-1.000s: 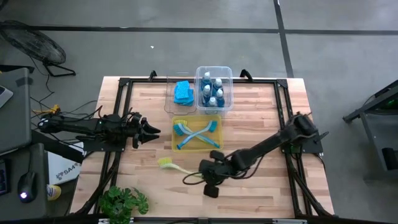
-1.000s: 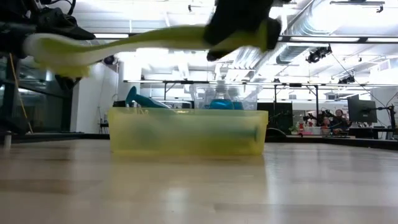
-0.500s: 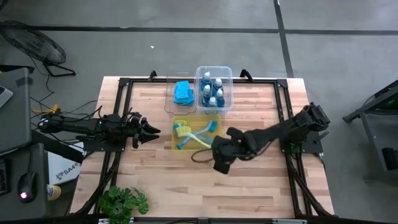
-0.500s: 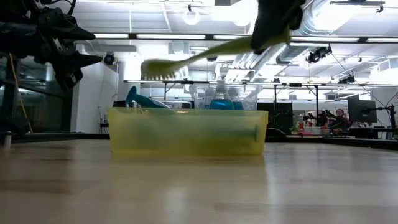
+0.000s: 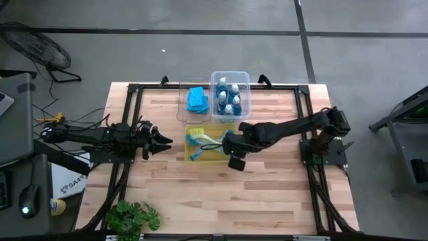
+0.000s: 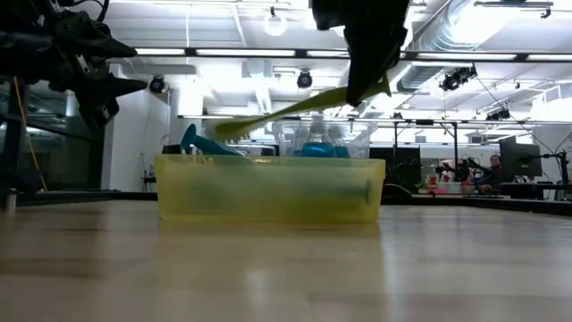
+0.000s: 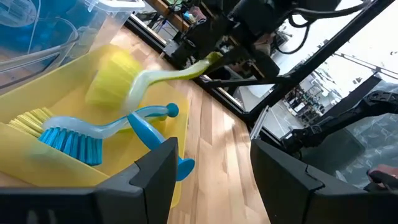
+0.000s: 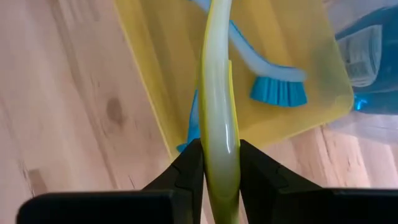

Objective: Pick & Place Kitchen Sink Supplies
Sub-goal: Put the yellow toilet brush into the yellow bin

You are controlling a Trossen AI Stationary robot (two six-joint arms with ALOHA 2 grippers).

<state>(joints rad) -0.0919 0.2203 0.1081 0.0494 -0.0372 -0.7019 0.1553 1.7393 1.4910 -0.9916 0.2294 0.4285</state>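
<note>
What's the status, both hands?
Right hand shut on yellow-green brush, over yellow bin. Left hand open, idle at left. Blue brushes already inside.

**Layout of the table**

The yellow plastic bin [image 5: 211, 142] sits near the table's middle, with the clear plastic bin of small blue bottles [image 5: 231, 94] just behind it and the blue rectangular sponge [image 5: 196, 99] to that bin's left. Two blue long-handled dish brushes [image 7: 106, 129] lie crossed inside the yellow bin. The right gripper [image 5: 231, 142] is over the bin's right end, holding the yellow-green long-handled dish brush [image 7: 140, 78] above it, head toward the left. The left gripper [image 5: 162, 140] waits left of the bin. The green leafy plant [image 5: 132, 218] stands at the front left corner.
</note>
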